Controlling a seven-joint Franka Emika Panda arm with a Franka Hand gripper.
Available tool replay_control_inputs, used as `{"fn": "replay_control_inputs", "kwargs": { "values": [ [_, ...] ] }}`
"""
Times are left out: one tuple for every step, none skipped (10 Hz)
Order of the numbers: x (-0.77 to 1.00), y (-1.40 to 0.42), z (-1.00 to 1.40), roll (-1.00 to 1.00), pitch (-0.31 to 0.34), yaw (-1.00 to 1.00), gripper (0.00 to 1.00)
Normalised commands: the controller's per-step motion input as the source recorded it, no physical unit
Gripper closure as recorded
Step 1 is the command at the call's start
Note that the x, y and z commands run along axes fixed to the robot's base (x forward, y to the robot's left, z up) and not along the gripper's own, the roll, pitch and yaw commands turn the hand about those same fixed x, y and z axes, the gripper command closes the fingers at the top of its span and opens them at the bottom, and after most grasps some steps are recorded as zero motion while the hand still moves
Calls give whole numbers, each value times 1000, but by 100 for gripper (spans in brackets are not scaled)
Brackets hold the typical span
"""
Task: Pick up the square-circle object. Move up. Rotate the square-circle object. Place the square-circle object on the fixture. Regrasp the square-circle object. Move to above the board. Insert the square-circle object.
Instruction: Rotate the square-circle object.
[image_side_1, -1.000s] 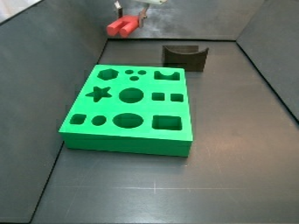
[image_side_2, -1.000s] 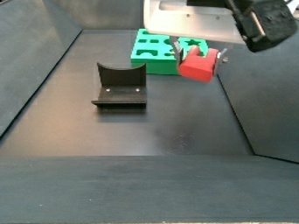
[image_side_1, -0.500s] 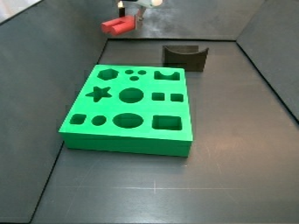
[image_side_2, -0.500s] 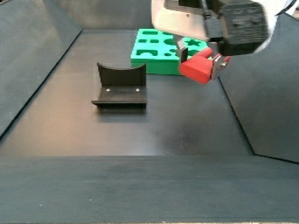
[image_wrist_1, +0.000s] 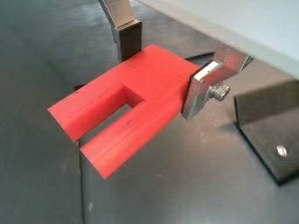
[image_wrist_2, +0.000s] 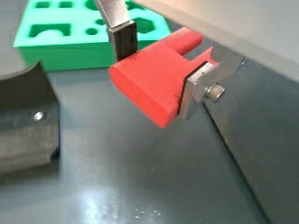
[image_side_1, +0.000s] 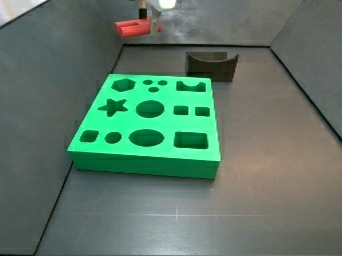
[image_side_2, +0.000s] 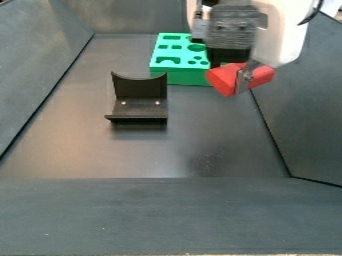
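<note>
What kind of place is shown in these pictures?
Probably a robot test cell for insertion tasks: dark floor and walls, a green board with shaped holes, a fixture, and the gripper holding a red square-circle object in the air.

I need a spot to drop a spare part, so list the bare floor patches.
Bare floor lies in front of the board toward the camera, and right of it below the fixture. It is also open at the back, where the pincer holds the square-circle object aloft.
</note>
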Motion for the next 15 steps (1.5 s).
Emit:
{"fn": "replay_control_inputs", "kwargs": {
  "values": [
    [-2, 13, -19, -7, -9, -1000, 100],
    [-2, 12, -19, -8, -10, -1000, 100],
    [-2, 11, -19, -9, -10, -1000, 100],
    [-2, 11, -19, -10, -11, -1000, 100],
    [-2, 12, -19, -10, -11, -1000, 100],
    [-3, 11, -19, -11, -12, -1000, 100],
    [-3, 11, -19, -11, -12, -1000, 100],
    [-3, 11, -19, -12, -13, -1000, 100],
    [-3, 11, -19, -13, -13, -1000, 100],
    [-3, 11, -19, -14, -14, -1000, 100],
    [-4, 11, -19, -14, -14, -1000, 100],
    [-4, 11, -20, -15, -15, -1000, 100],
    [-4, 10, -20, -17, -16, -1000, 100],
    [-5, 10, -20, -18, -17, -1000, 100],
    [-5, 11, -20, -20, -18, -1000, 100]
  ]
}}
